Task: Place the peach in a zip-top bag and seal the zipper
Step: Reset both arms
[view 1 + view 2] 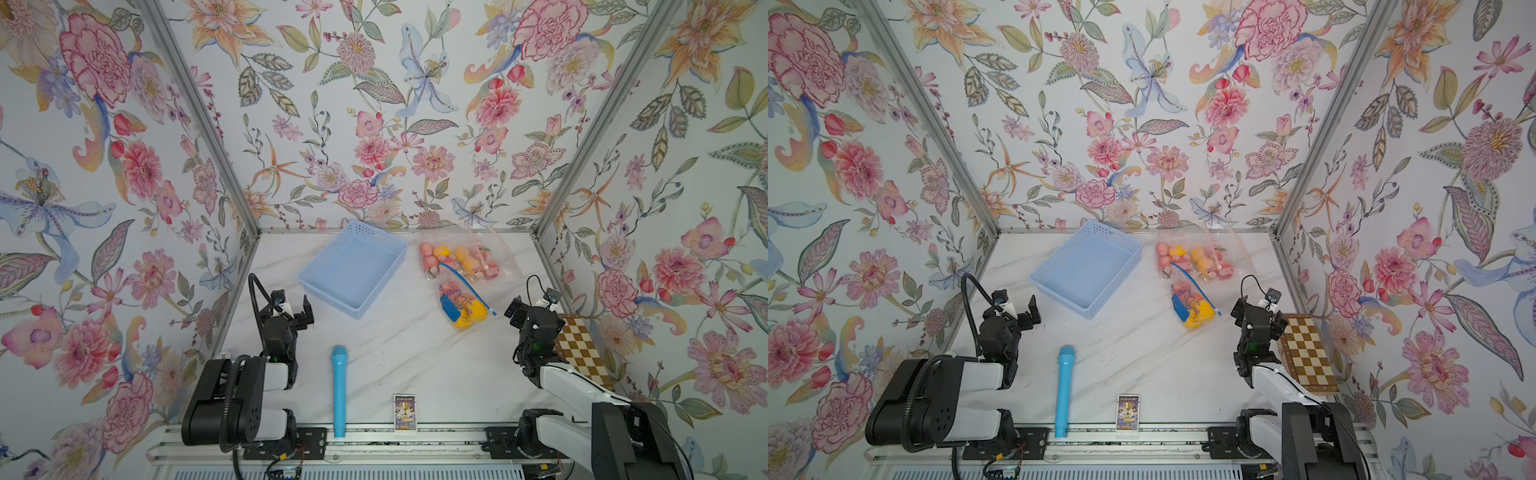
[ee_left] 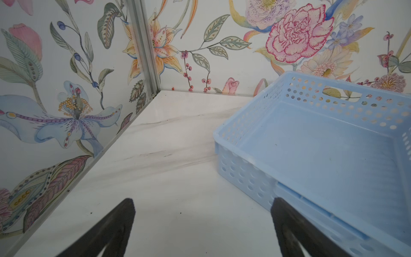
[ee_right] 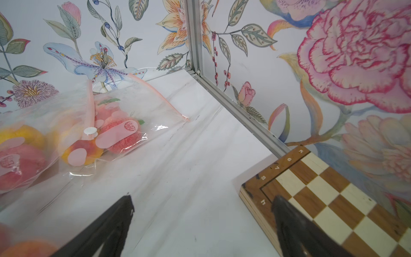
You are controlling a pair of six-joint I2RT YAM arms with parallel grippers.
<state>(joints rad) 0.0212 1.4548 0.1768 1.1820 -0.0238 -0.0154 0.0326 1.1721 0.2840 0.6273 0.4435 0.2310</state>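
Both arms sit well apart over the white counter (image 1: 395, 345). The left pincer (image 2: 202, 205) stands wide open and empty just beside a corner of the blue basket (image 1: 355, 270). The right pincer (image 3: 202, 200) is likewise spread wide, holding nothing, between the chessboard (image 3: 333, 200) and the bags. Several peaches (image 1: 430, 262) lie inside the clear pink-zipper bag (image 1: 500, 266) at the back right of the counter. Just beside it, nearer the arms, the blue-zipper bag (image 1: 451, 301) holds more fruit. A blue microphone (image 1: 338, 386) and a small card box (image 1: 404, 412) lie at the front edge.
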